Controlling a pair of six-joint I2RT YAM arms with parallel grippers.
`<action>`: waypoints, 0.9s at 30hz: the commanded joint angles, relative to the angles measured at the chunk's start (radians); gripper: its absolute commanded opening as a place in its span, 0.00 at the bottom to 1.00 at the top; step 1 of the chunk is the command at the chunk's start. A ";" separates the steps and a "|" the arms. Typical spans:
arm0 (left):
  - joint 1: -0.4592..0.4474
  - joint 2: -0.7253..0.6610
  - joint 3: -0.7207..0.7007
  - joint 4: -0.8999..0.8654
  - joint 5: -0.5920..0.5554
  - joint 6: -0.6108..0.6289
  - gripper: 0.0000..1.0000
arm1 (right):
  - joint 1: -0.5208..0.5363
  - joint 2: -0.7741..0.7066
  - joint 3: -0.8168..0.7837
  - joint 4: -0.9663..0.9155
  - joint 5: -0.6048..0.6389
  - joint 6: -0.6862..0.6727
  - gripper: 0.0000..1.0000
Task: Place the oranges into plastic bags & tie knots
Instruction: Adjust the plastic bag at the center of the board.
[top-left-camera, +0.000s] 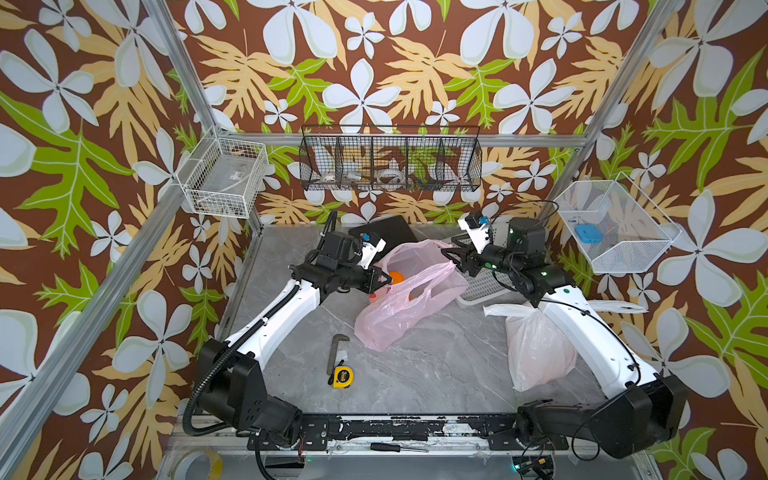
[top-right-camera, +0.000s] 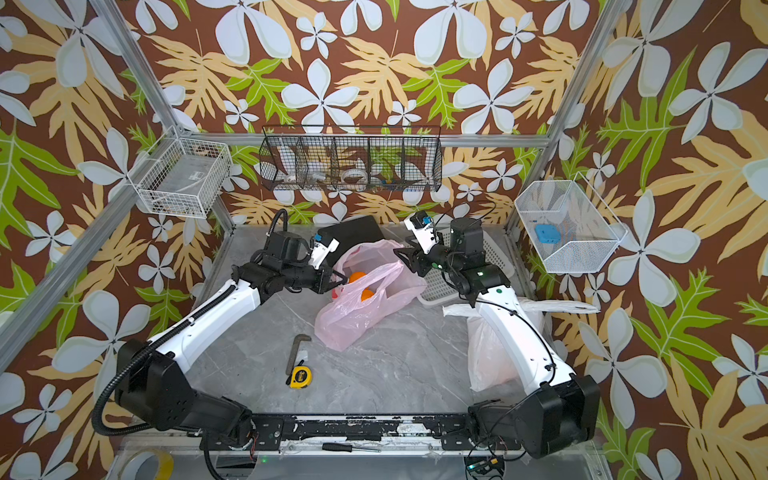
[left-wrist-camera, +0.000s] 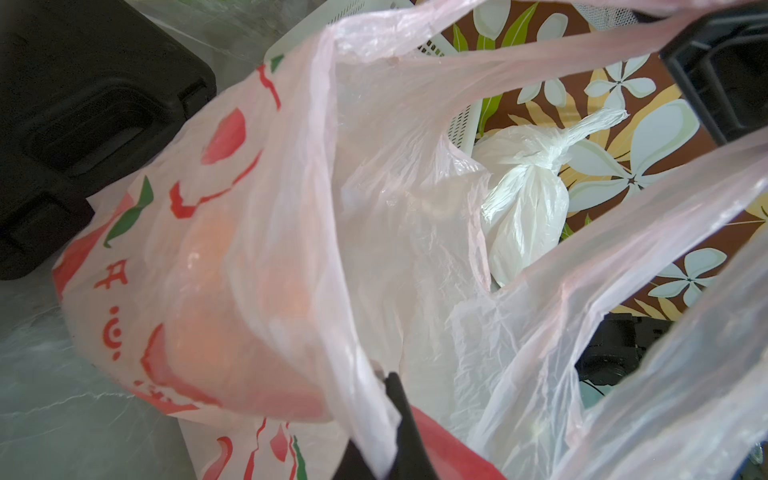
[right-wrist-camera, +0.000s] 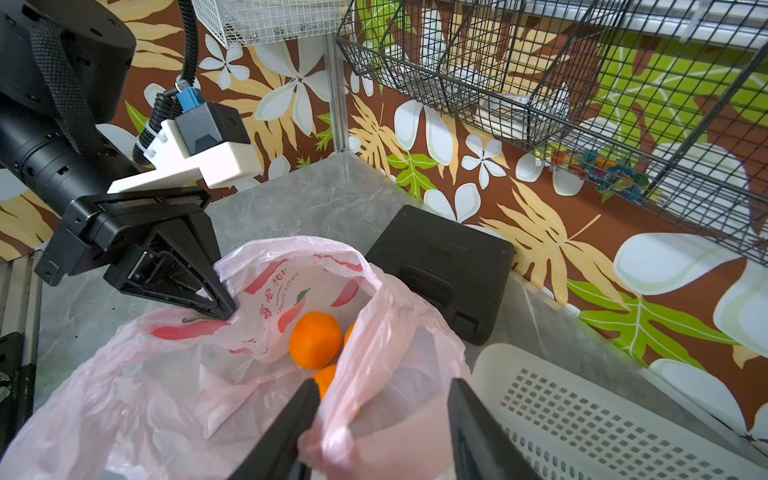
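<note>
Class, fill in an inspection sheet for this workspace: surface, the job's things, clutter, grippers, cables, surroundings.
Surface: grey marbled tabletop, no spills seen.
Job's things: pink bag open, oranges inside; white bag tied with a knot.
Clutter: tape measure, hex key, black case, perforated basket.
Grippers: left gripper shut on pink bag's rim; right gripper open astride a handle strip.
Cables: black conduit along left arm; thin cable on right arm.
Surroundings: floral walls; black wire basket hung at back.
</note>
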 joint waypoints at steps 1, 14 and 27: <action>0.001 -0.003 0.005 0.007 0.006 0.008 0.00 | 0.000 0.005 0.005 -0.001 -0.021 -0.001 0.45; 0.001 -0.291 -0.043 0.153 -0.324 -0.066 1.00 | 0.016 0.020 0.095 -0.084 0.066 0.244 0.03; -0.538 -0.603 -0.351 0.470 -1.006 0.154 1.00 | 0.037 0.076 0.214 -0.209 0.245 0.418 0.00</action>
